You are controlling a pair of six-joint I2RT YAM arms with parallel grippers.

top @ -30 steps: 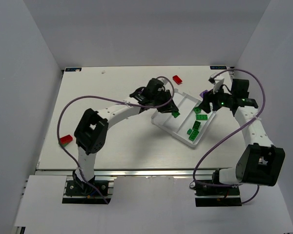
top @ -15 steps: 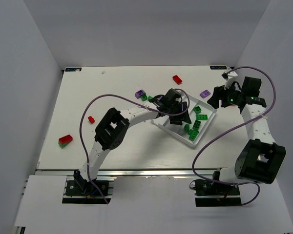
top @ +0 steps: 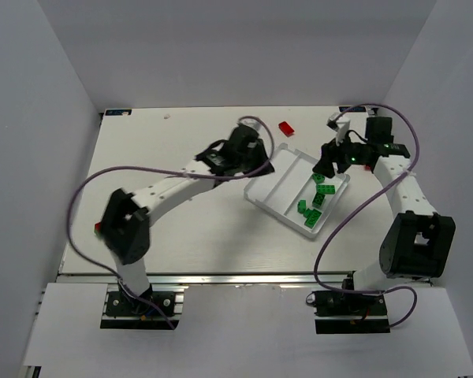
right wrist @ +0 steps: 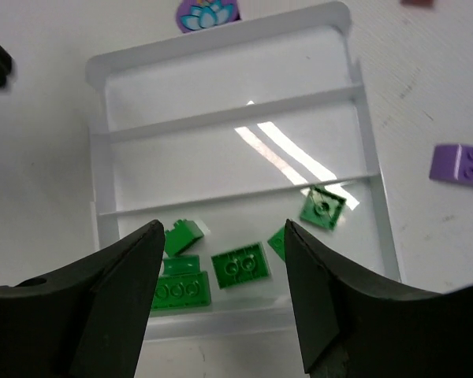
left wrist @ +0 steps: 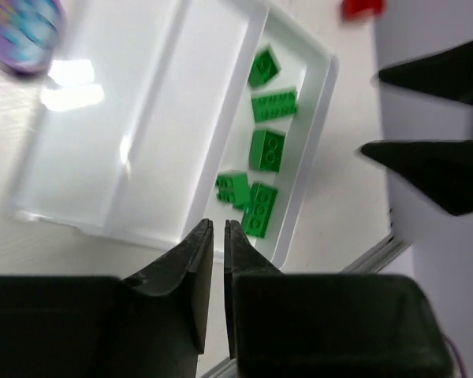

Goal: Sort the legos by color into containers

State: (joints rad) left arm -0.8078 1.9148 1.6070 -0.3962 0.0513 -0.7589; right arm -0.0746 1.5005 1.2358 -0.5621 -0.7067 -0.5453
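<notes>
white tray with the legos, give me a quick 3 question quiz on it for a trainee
1. True or false: the green bricks are spread over all three compartments of the white tray.
2. Where does the purple brick lie? A: in the middle compartment. B: on the table, outside the tray. C: stacked on a green brick.
3. Fill in: the left hand is ___ (open or shut) and holds nothing.

Key: 1 false, they all lie in one outer compartment; 2 B; 3 shut.
</notes>
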